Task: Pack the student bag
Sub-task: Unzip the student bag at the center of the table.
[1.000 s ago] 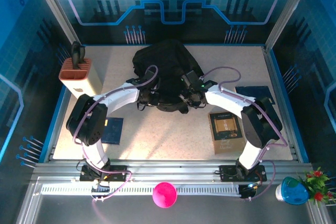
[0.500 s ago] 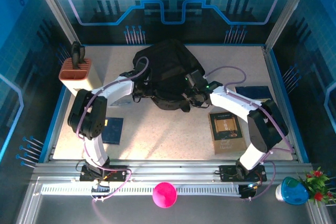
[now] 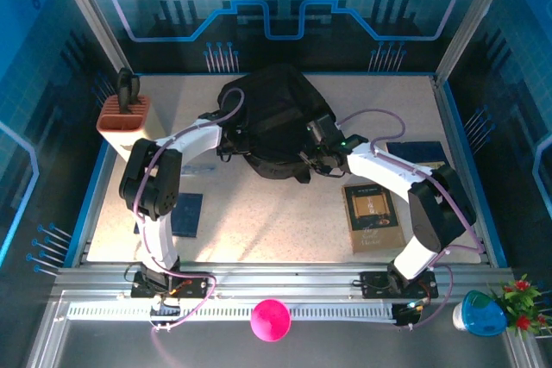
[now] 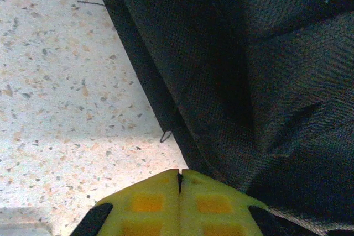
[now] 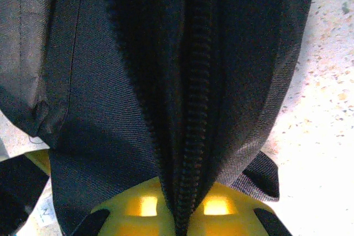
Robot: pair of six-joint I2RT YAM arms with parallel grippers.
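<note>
The student bag (image 3: 272, 114), a black fabric backpack, lies at the back middle of the table. My left gripper (image 3: 226, 146) is at the bag's left edge. In the left wrist view its yellow fingertips (image 4: 180, 176) are shut, just short of the bag's black seam (image 4: 232, 92), with nothing visible between them. My right gripper (image 3: 312, 149) is at the bag's near right side. In the right wrist view it (image 5: 180, 216) is shut on a fold of the bag with the zipper (image 5: 191, 109) running up out of the jaws.
A tan box with an orange-brown top (image 3: 128, 122) stands at the back left. A dark blue book (image 3: 185, 213) lies near left, a brown book (image 3: 373, 217) near right, and another dark book (image 3: 418, 154) at far right. A pink ball (image 3: 270, 319) sits on the front rail.
My left gripper has moved back and left, from the bag's near edge to its left side. My right gripper has shifted slightly back, still gripping the bag.
</note>
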